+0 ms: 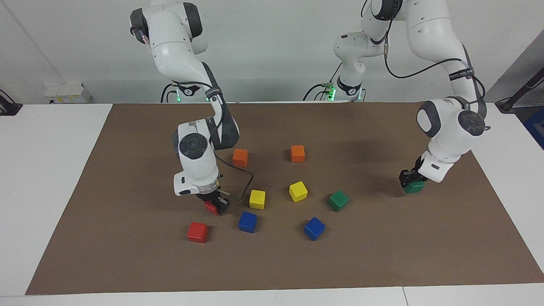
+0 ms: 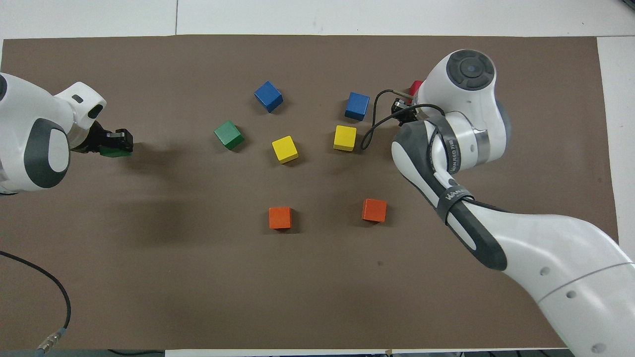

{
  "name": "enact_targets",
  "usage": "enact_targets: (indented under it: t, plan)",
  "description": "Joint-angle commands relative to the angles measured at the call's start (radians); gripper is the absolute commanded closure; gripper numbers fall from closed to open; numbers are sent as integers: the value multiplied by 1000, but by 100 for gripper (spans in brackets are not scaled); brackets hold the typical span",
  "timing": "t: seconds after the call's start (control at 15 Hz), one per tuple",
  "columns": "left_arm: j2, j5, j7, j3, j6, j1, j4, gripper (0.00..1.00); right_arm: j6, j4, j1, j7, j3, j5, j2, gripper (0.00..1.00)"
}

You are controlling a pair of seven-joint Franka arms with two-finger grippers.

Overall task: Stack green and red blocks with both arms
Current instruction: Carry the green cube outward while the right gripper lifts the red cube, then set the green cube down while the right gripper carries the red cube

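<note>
My right gripper (image 1: 215,203) is shut on a red block (image 1: 210,208) and holds it low over the mat, tilted, beside a yellow cube. The second red block (image 1: 197,232) lies on the mat a little farther from the robots. My left gripper (image 1: 409,179) is shut on a green block (image 1: 415,187) low over the mat at the left arm's end; both show in the overhead view, gripper (image 2: 119,141) and block (image 2: 114,151). The second green block (image 1: 338,200) (image 2: 228,134) lies free. In the overhead view the right wrist (image 2: 466,94) hides most of the red; only a sliver (image 2: 415,87) shows.
Two yellow cubes (image 1: 257,199) (image 1: 298,191), two blue cubes (image 1: 247,222) (image 1: 314,228) and two orange cubes (image 1: 240,157) (image 1: 297,153) lie on the brown mat (image 1: 127,255) between the arms. A black cable loops from the right wrist beside the yellow cube.
</note>
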Motion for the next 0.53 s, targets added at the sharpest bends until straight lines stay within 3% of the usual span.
enact_targets:
  t: [0.0,0.13,0.27,0.33,0.4,0.47]
  plan:
    - [10,34,17,-9,13,17,7,100,-41,-170,-129,-281,10,-4,-203,100]
    - [13,32,17,-11,22,26,-15,100,-17,-217,-221,-426,12,-4,-224,100]
    - [13,32,17,-11,48,28,-38,100,127,-349,-282,-559,12,-4,-263,100]
    - [13,32,17,-11,67,26,-51,73,255,-438,-312,-615,12,-4,-279,100]
    - [10,32,17,-11,82,28,-65,69,357,-483,-324,-636,12,-4,-278,100]
    - [9,32,17,-11,99,28,-80,46,372,-488,-327,-637,12,-2,-266,100]
